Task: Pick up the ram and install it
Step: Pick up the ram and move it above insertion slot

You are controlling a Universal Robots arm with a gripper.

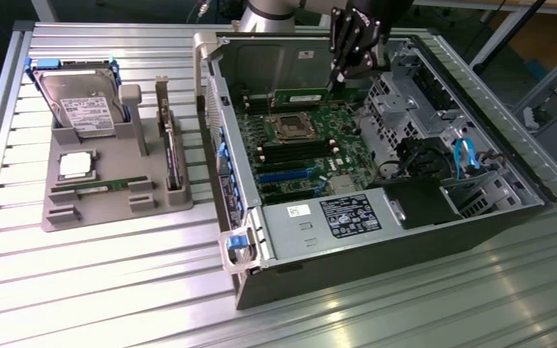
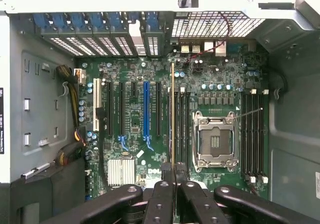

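Note:
The ram point(image 1: 299, 95) is a thin green stick hanging inside the open computer case point(image 1: 289, 264), above the motherboard near its far wall. My gripper point(image 1: 339, 81) is shut on one end of it. In the wrist view the ram point(image 2: 173, 108) runs edge-on as a thin line away from my gripper point(image 2: 174, 173). There it lines up over the black memory slots point(image 2: 183, 124) beside the CPU socket point(image 2: 215, 141). I cannot tell whether it touches a slot.
A grey holder point(image 1: 114, 210) at the exterior view's left carries a silver hard drive point(image 1: 83, 101), an upright expansion card point(image 1: 169, 145), a CPU point(image 1: 75, 165) and another green stick point(image 1: 95, 188). Drive cages and cables point(image 1: 434, 156) fill the case's right side.

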